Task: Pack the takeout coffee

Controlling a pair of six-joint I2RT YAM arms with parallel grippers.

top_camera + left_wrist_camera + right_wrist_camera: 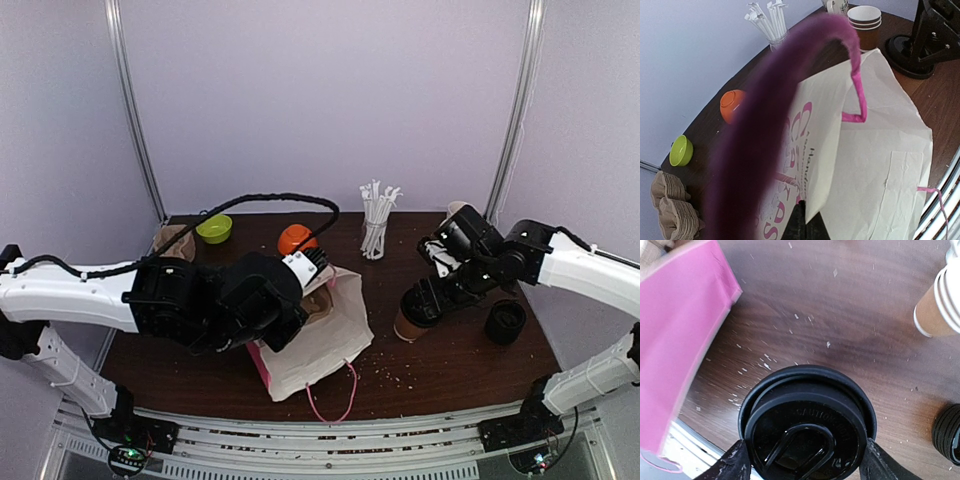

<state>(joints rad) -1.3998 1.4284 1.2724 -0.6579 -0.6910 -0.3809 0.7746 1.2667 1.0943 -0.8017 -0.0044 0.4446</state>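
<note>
The takeout coffee, a brown paper cup [409, 324] with a black lid [807, 425], is at the table's right-middle. My right gripper [424, 302] comes down from above and is shut on the lid, one finger [732, 465] on each side; in its wrist view the gripper [805, 460] is over the lid. I cannot tell whether the cup rests on the table. A white paper bag [325, 340] with pink handles lies at the centre. My left gripper [305, 300] is shut on the bag's upper edge [815, 210], holding its mouth up.
A squat black stack of lids [505, 322] stands right of the cup. A stack of paper cups [940, 305] is behind it. A glass of straws [375, 225], an orange bowl [295, 238], a green bowl [214, 228] and cardboard carriers [172, 240] line the back.
</note>
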